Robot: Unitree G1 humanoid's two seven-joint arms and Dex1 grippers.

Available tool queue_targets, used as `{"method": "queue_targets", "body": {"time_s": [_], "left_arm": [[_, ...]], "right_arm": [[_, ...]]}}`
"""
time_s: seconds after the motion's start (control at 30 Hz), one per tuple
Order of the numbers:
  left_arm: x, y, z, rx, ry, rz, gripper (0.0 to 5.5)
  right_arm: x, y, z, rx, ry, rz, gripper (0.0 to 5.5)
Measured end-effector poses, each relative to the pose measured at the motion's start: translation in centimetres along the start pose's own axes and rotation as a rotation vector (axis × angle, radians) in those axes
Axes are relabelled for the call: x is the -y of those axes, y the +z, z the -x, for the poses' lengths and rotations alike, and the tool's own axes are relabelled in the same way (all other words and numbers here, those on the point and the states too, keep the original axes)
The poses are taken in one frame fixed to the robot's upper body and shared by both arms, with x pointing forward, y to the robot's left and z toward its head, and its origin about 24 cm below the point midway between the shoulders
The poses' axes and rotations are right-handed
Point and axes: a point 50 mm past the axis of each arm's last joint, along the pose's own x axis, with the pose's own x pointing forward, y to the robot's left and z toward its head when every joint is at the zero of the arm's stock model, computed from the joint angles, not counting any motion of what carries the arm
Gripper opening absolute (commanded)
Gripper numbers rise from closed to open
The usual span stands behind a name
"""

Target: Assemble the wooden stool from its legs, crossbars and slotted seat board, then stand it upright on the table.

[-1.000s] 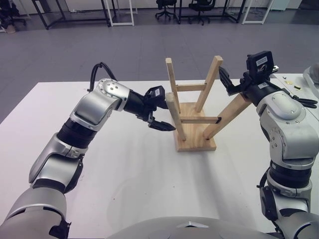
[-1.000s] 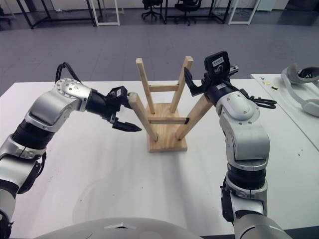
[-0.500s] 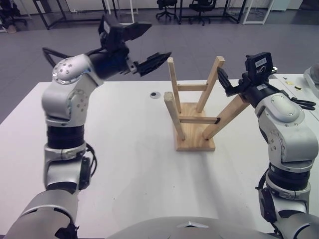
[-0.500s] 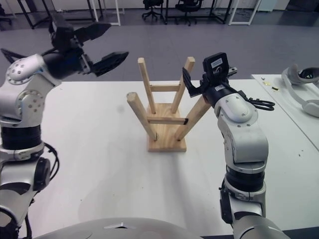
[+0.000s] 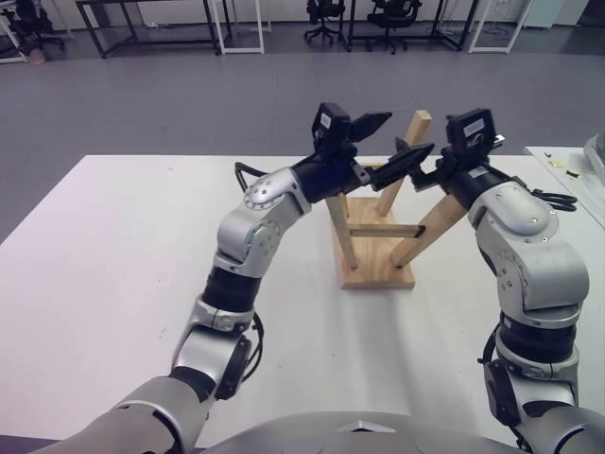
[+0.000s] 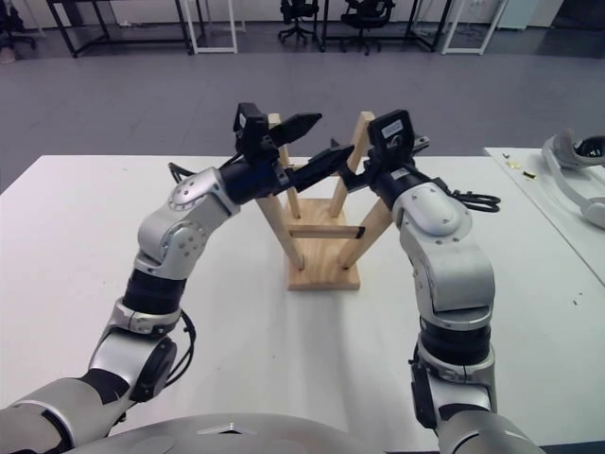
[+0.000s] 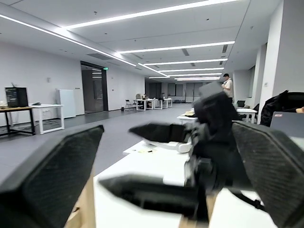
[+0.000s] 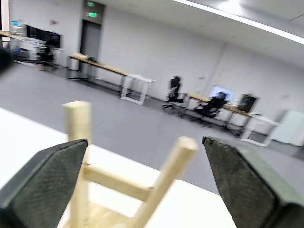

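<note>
The wooden stool stands upside down on the white table (image 5: 113, 246), its seat board (image 5: 378, 276) flat and its legs pointing up. Crossbars (image 5: 383, 230) join the legs. My left gripper (image 5: 392, 140) hovers open above the leg tops, its arm stretched across from the left. My right gripper (image 5: 437, 178) is open at the top end of the near right leg (image 5: 425, 225), touching nothing that I can see. Between its wide fingers (image 8: 42, 185), the right wrist view has two legs (image 8: 78, 142) and a crossbar (image 8: 114, 180). The left wrist view looks straight at the right gripper (image 7: 209, 137).
A second table at the right carries a white headset (image 6: 577, 170) and small bits. A black cable (image 5: 553, 199) trails by my right arm. Bare table top lies to the left and in front of the stool.
My left arm, beside the near left leg a second ago, rose high to the left and has now swung across over the leg tops, close to the right gripper. The right arm has hardly moved.
</note>
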Motion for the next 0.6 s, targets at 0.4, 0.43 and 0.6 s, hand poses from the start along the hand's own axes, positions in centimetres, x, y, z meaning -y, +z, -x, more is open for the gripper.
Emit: {"method": "queue_targets", "body": {"time_s": [0.4,0.43,0.6], "left_arm": [[-2.5,2.0,0.4,-0.001,0.065,-0.098,4.95],[-2.4,2.5,0.4,0.013,0.067,-0.117,4.95],[-1.3,8.7,-0.6,0.191,0.079,-0.281,4.95]], "right_arm": [[-0.2,-0.5,-0.3,-0.020,0.009,-0.018,4.53],[-0.2,-0.3,-0.3,-0.012,0.009,-0.016,4.53],[-0.2,1.6,-0.8,0.053,0.008,0.002,4.53]]}}
